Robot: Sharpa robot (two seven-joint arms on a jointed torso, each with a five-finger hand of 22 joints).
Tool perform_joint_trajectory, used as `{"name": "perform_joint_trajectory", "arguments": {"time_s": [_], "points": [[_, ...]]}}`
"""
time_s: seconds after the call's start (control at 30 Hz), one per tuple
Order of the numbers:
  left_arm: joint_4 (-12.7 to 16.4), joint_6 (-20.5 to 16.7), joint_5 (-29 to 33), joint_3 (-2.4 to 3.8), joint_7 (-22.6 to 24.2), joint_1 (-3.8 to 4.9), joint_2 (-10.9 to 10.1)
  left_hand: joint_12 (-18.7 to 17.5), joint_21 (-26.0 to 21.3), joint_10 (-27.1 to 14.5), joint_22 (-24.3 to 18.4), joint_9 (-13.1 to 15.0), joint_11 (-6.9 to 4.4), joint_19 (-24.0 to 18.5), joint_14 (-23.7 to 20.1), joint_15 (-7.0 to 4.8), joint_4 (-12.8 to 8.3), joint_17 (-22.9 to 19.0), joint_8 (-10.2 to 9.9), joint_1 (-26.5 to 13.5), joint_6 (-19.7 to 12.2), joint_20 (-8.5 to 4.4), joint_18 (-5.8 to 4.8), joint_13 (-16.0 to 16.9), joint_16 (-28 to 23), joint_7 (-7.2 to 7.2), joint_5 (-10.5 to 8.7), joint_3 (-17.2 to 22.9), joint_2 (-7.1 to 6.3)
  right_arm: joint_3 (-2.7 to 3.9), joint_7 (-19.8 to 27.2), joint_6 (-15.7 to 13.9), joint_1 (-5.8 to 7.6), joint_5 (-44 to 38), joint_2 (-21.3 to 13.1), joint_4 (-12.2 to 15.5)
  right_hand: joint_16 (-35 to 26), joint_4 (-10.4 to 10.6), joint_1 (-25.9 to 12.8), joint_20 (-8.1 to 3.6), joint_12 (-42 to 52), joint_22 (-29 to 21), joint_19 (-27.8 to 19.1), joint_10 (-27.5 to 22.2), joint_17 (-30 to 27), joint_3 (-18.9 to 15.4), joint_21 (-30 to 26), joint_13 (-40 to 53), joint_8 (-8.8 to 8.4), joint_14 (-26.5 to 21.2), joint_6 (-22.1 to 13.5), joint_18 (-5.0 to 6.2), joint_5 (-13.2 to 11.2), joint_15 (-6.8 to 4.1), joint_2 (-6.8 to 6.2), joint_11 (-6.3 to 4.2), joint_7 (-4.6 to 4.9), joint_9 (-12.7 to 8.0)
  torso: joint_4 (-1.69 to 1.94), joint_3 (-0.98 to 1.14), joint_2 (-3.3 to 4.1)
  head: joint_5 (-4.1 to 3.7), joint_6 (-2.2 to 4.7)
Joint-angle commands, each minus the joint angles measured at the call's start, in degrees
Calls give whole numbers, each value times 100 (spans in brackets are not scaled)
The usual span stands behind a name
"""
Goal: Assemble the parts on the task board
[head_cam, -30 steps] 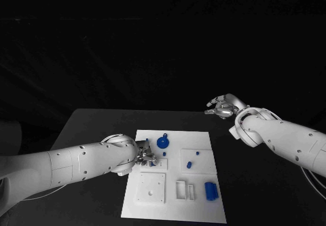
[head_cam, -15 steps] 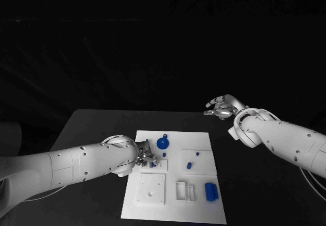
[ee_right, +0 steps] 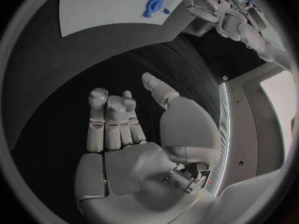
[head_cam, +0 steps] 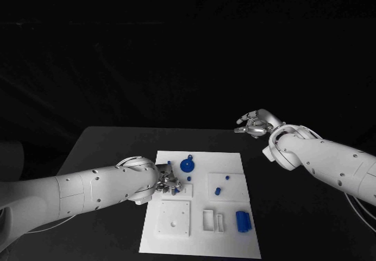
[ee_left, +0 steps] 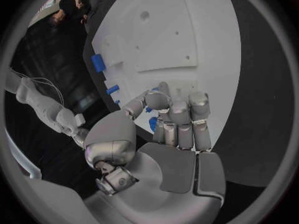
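Observation:
The white task board (head_cam: 196, 217) lies in the middle of the black table. My left hand (head_cam: 168, 181) hovers low over the board's left side, by a small raised white square (head_cam: 186, 189). Its fingers (ee_left: 177, 119) are curled in, and the thumb and fingers pinch a small blue part (ee_left: 152, 124). A round blue part (head_cam: 188, 164) stands just beyond that hand. Two small blue pegs (head_cam: 218, 191) sit on a raised plate at the board's middle right, and a blue block (head_cam: 244, 220) lies near its front right. My right hand (head_cam: 254, 124) hangs open above the table's far edge, holding nothing.
A square white plate with holes (head_cam: 174, 216) and a slotted white frame (head_cam: 212, 219) occupy the board's near half. Bare black table (head_cam: 298, 217) lies right of the board and a strip (head_cam: 110, 157) on its left. The right wrist view shows the board's corner (ee_right: 106, 10).

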Motion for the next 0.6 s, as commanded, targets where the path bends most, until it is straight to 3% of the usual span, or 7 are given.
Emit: {"name": "perform_joint_trajectory", "arguments": {"time_s": [0.03, 0.07, 0.13, 0.4, 0.6], "points": [[21, 100, 5, 3, 60, -5, 28, 20, 30, -177, 52, -12, -125, -26, 162, -217, 56, -14, -34, -4, 508, -546, 62, -13, 22, -225, -171, 0, -101, 3, 24, 70, 0, -13, 5, -1, -26, -36, -8, -22, 20, 91, 22, -37, 7, 3, -26, -9, -18, -27, -90, 297, 0, 21, 55, 2, 140, -9, 0, -1, -2, -3, -7], [18, 98, 5, 3, 57, -5, 28, 20, 29, -176, 49, -14, -128, -27, 162, -217, 75, -18, -35, -12, 508, -545, 64, -16, 24, -222, -224, -1, -141, 3, 24, 70, 0, -13, 4, -1, -26, -37, -9, -22, 20, 91, 22, -37, 7, 3, -26, -9, -18, -27, -90, 297, 0, 21, 55, 2, 140, -9, 2, -1, -1, -5, -6], [14, 80, 5, 3, 54, -5, 26, 23, 26, -177, 40, -18, -131, -28, 160, -219, 159, -31, -37, -43, 509, -546, 73, -24, 27, -224, -597, -7, -265, 3, 24, 71, 0, -13, 4, -1, -26, -37, -10, -22, 21, 91, 23, -37, 7, 3, -26, -9, -18, -26, -91, 297, 0, 21, 54, 2, 140, -9, 1, -3, 0, -7, -4], [2, 52, 6, 4, 55, -5, 33, 24, 22, -180, 26, -26, -132, -37, 152, -223, 342, -61, -43, -93, 503, -545, 89, -46, 35, -225, -948, -5, -492, 3, 25, 71, -2, -13, 13, -9, -26, -38, -14, -21, 21, 91, 23, -38, 8, 3, -26, -10, -19, -26, -92, 297, 0, 21, 54, 3, 141, -10, 2, -1, -1, -9, -9], [-7, 18, 6, 4, 42, -5, 27, 25, 24, -181, 23, -27, -132, -40, 148, -223, 434, -71, -43, -146, 501, -544, 94, -54, 39, -224, -991, -29, -571, 3, 26, 74, -4, -13, 17, -16, -26, -38, -17, -20, 22, 91, 23, -38, 8, 3, -26, -10, -20, -26, -93, 297, 1, 21, 54, 3, 141, -11, 2, 0, -1, -9, -8]]}}
